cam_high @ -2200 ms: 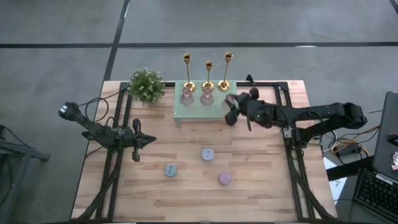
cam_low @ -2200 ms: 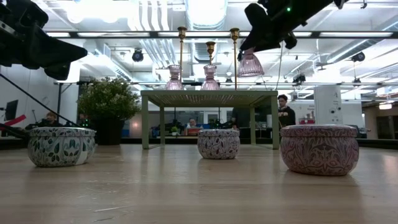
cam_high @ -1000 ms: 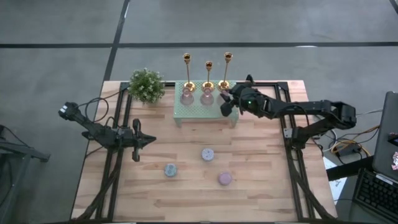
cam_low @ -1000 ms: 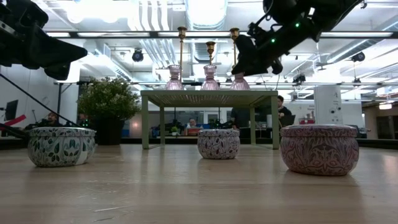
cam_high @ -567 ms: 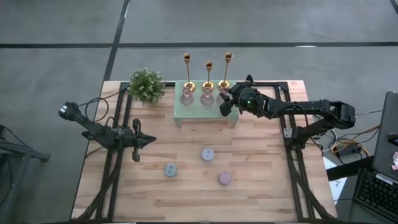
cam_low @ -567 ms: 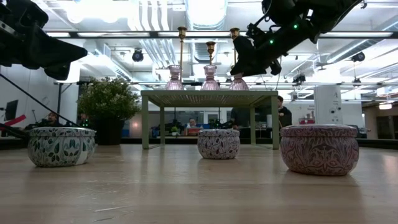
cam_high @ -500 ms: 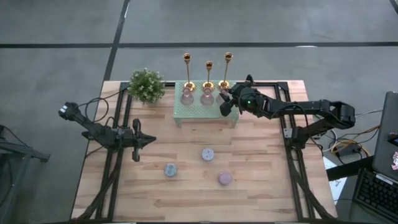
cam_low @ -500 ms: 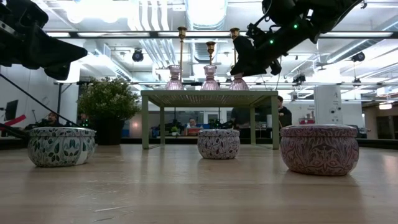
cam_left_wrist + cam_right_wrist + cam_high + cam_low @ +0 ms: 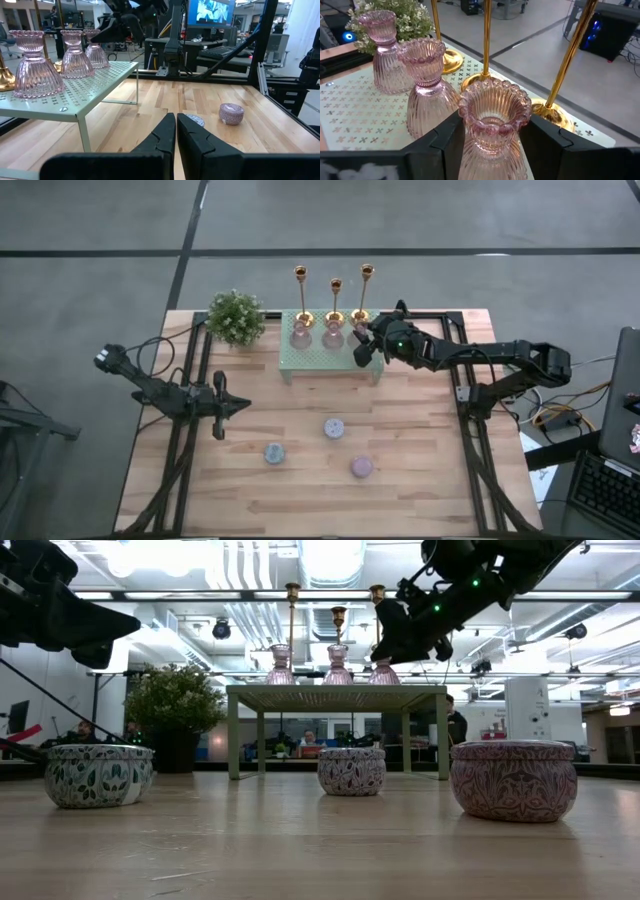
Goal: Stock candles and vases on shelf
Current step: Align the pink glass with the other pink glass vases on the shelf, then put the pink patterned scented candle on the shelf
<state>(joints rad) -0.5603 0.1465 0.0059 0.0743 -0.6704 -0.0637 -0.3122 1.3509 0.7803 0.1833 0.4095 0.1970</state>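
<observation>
Three ribbed pink vases show in the right wrist view: the left vase [image 9: 384, 55] and the middle vase [image 9: 427, 90] stand by their bases on the mint-green shelf [image 9: 350, 115], and the third vase [image 9: 492, 125] is between my right gripper's fingers. My right gripper [image 9: 362, 345] is at the shelf's [image 9: 320, 358] right end. Three candles stand on the table: the blue-grey candle [image 9: 274, 452], the lavender candle [image 9: 335, 427] and the mauve-pink candle [image 9: 361, 467]. My left gripper [image 9: 240, 406] is shut and empty, above the table's left half. My right gripper has loosened around the third vase just below its beaded rim [image 9: 470, 145], one finger [image 9: 447, 145] on each side. The fingers come from the table's right, slanting down. The vase stands upright, its base [image 9: 383, 680] on the shelf's mesh top, next to the middle vase.
Three gold candlesticks [image 9: 335, 300] stand along the shelf's far edge, close behind the vases. A leafy potted plant [image 9: 236, 317] stands left of the shelf. The shelf's near half is bare mesh. A black frame rail [image 9: 465, 395] runs along the table's right side.
My right gripper has carried the third vase from right of the shelf toward the table's left and down, so it now stands on the shelf beside the middle vase. Over the last second it has kept still.
</observation>
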